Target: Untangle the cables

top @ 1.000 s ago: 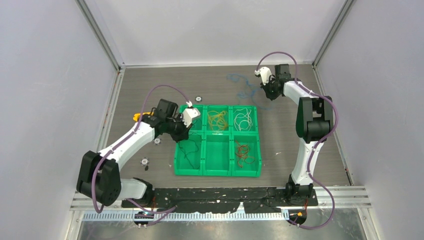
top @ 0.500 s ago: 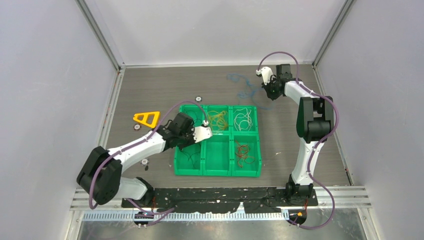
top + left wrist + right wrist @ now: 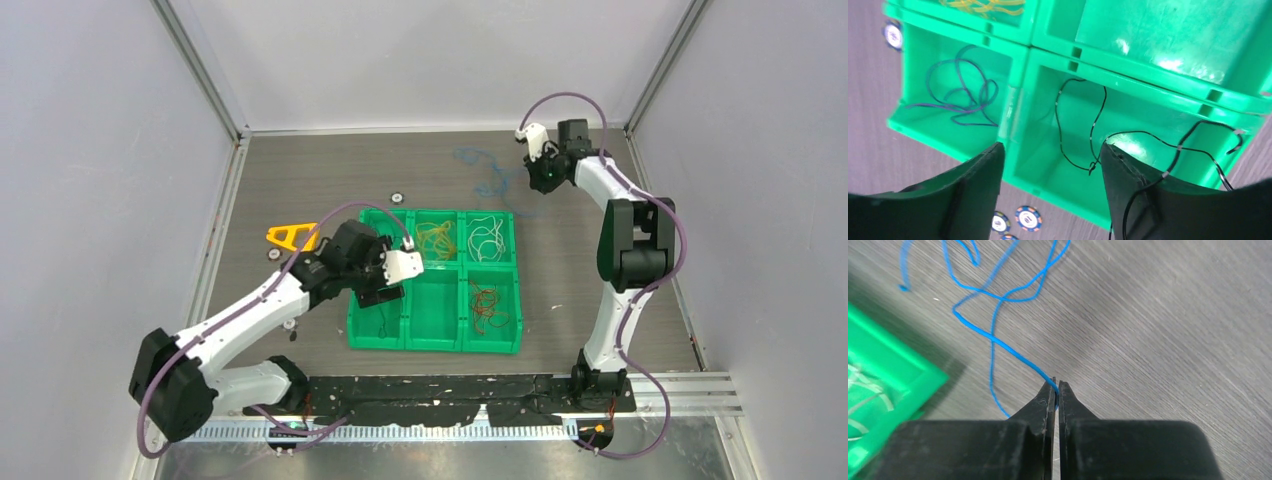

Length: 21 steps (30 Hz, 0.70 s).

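Observation:
A green bin [image 3: 433, 346] holds sorted cables: yellow [image 3: 434, 240], white [image 3: 487, 238], red [image 3: 487, 305]. A black cable [image 3: 1083, 135] lies in the near left compartment, and one strand trails against a finger [image 3: 1148, 200] of my left gripper. That left gripper [image 3: 1052, 150] hangs open over this compartment [image 3: 383, 296]. A dark purple-blue cable [image 3: 963, 95] lies in the compartment beside it. A blue cable [image 3: 998, 300] curls on the table behind the bin [image 3: 490, 180]. My right gripper [image 3: 1056, 385] is shut on one strand of it, at the far right [image 3: 540, 178].
A yellow triangular piece [image 3: 290, 236] lies left of the bin. Small round chips [image 3: 1028, 218] sit on the table by the bin's left side, another behind it [image 3: 397, 198]. The bin's corner [image 3: 878, 380] is close to the right gripper. Walls enclose the table.
My left gripper swung over the bin's near left compartment and opened, letting go of the black cable. My right gripper shifted slightly back and right, still holding the blue cable.

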Motion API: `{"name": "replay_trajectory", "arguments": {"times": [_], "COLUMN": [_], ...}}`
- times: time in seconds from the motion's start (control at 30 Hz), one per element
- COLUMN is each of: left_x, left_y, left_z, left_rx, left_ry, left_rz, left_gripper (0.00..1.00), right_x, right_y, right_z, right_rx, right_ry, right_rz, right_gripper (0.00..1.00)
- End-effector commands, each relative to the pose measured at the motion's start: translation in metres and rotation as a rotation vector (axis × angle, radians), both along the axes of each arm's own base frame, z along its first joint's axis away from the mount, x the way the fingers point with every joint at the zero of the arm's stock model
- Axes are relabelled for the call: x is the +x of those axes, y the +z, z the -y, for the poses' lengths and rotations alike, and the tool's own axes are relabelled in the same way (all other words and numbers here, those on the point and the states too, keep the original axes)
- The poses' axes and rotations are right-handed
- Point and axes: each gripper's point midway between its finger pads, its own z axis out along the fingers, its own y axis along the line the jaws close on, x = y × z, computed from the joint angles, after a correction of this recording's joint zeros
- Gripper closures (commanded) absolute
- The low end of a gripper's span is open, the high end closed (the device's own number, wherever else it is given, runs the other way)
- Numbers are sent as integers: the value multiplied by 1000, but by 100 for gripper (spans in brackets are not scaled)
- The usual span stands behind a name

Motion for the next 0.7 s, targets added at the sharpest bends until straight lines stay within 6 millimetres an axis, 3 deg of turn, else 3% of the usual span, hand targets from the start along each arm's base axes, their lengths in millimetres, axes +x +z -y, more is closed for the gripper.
{"name": "replay_trajectory", "arguments": {"times": [0.0, 0.1, 0.23, 0.37, 0.5, 0.63, 0.67], "left_x": [-13, -9, 27, 76, 116, 151, 159], "left_y": [54, 88, 152, 204, 245, 270, 274], "left_z": [7, 8, 14, 39, 75, 115, 124], "left_rx": [-121, -208, -365, -487, -607, -738, -759], "left_ry": [-22, -16, 66, 140, 115, 47, 32], "left_rz": [-14, 49, 184, 210, 246, 283, 284], "left_gripper": [12, 1, 0, 0, 1, 0, 0], "right_x": [4, -5, -18, -27, -39, -48, -45], "right_y": [113, 163, 239, 322, 403, 466, 470], "right_z": [-30, -44, -64, -75, -83, -87, -87], "right_rx": [171, 259, 387, 494, 627, 747, 776], "right_ry": [80, 110, 178, 215, 231, 240, 228], "right_rz": [188, 256, 372, 550, 724, 856, 851], "right_gripper": [95, 95, 95, 95, 95, 95, 95]}}
